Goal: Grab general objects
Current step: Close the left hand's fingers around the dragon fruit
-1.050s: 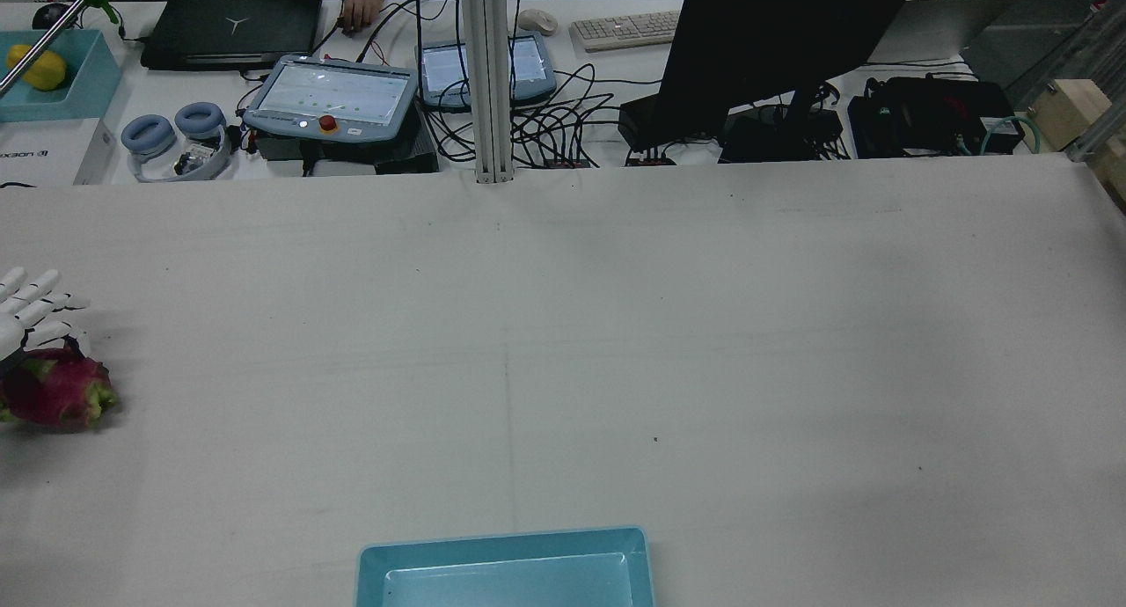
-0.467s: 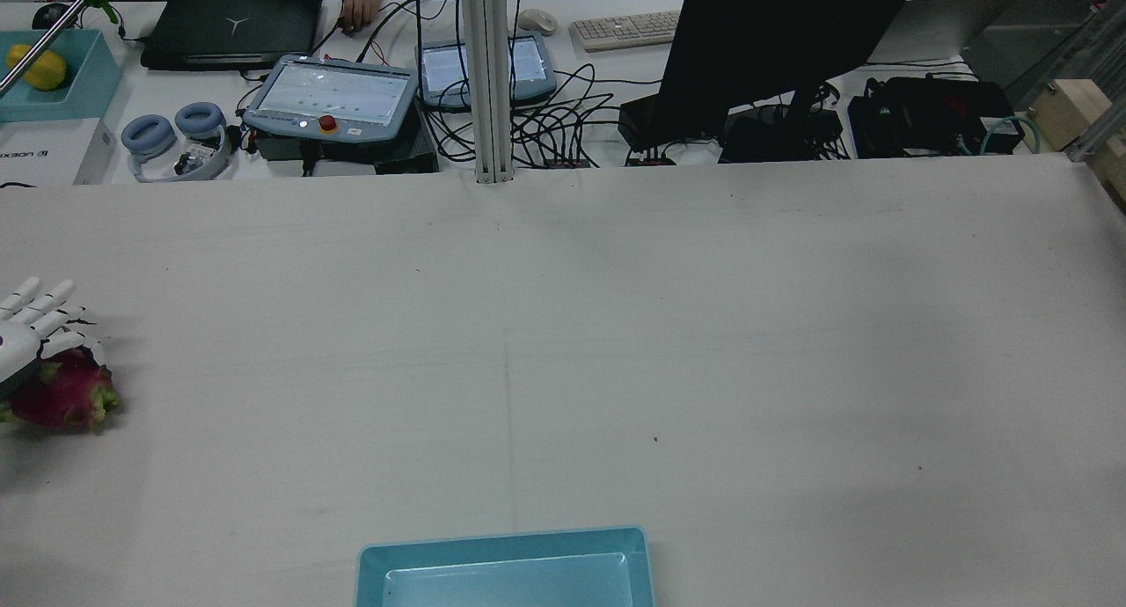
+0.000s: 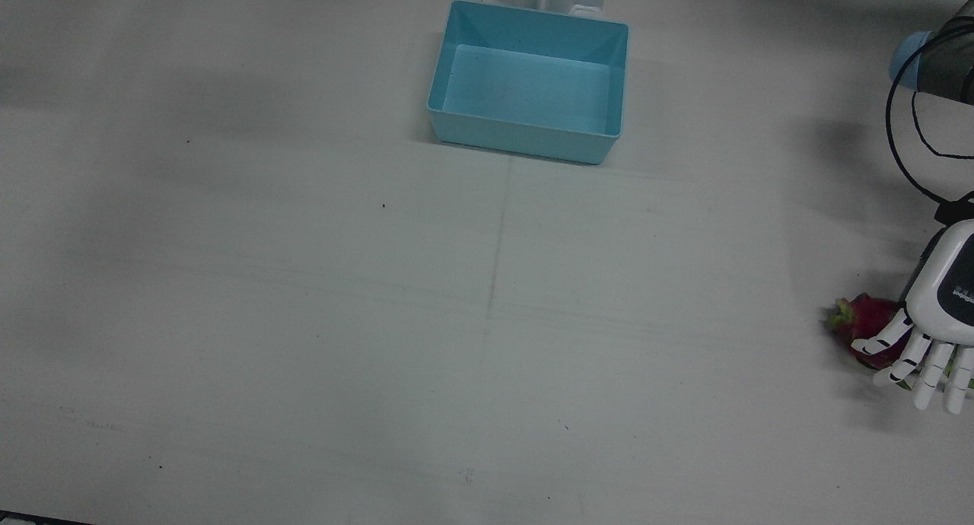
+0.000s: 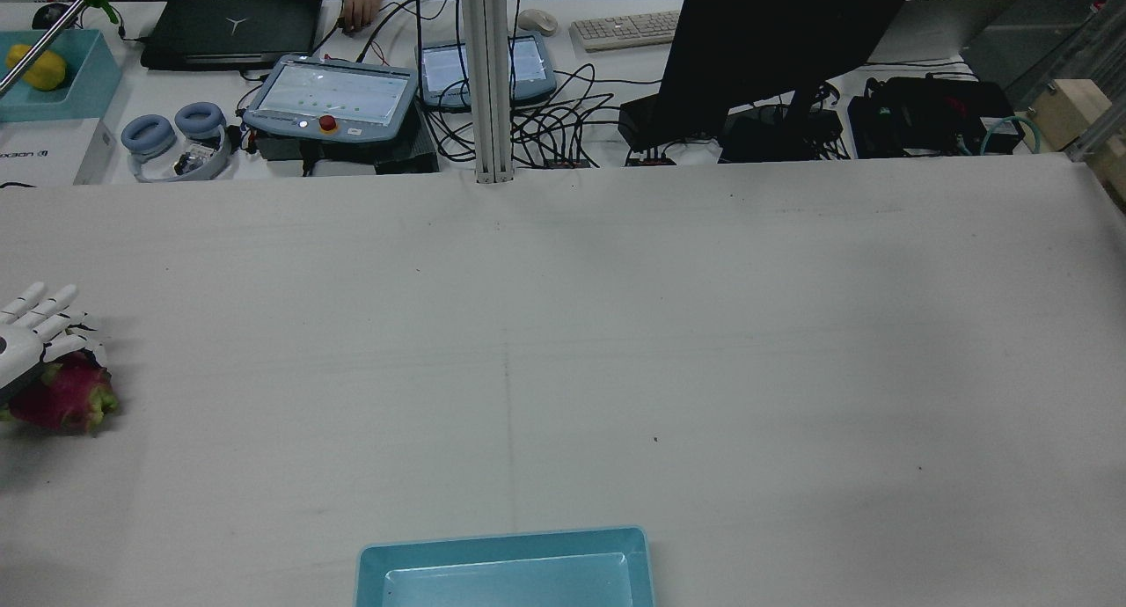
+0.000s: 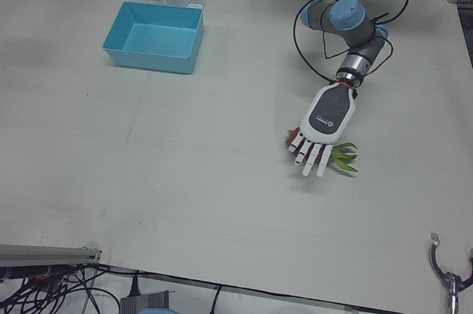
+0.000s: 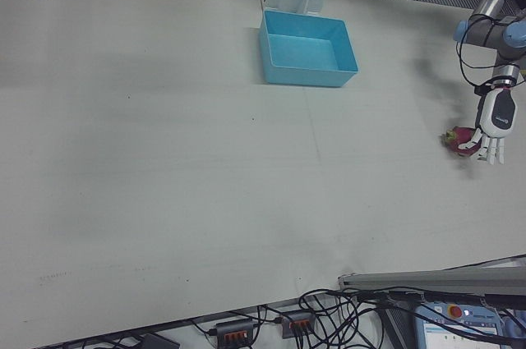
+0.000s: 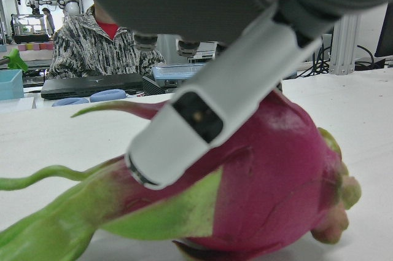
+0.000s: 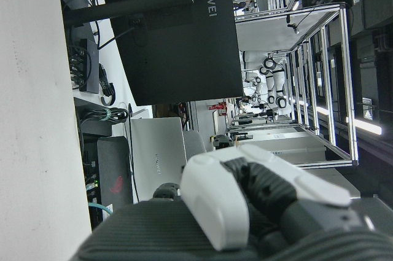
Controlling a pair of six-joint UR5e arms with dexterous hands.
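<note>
A pink dragon fruit [image 3: 861, 319] with green scales lies well in from the table's edge on the left arm's side, also in the rear view [image 4: 69, 399] and the left-front view [image 5: 343, 159]. My left hand [image 3: 934, 312] hovers palm-down right over it with its fingers partly curled, holding nothing. In the left hand view one finger [image 7: 202, 126] lies across the top of the fruit [image 7: 276, 187]. My right hand [image 8: 245, 193] shows only as a close-up fragment in its own view, facing a black monitor; its state is unclear.
A light blue bin [image 3: 525, 141] stands with nothing in it at the robot's side of the table, mid-width [image 4: 501, 545]. Beyond the far edge are pendants [image 4: 330, 97], cables, headphones [image 4: 171, 136], a monitor and a person's hand [image 4: 359, 9].
In the rear view my left hand has shifted slightly right and lower, settling closer over the dragon fruit. The fruit has stayed put.
</note>
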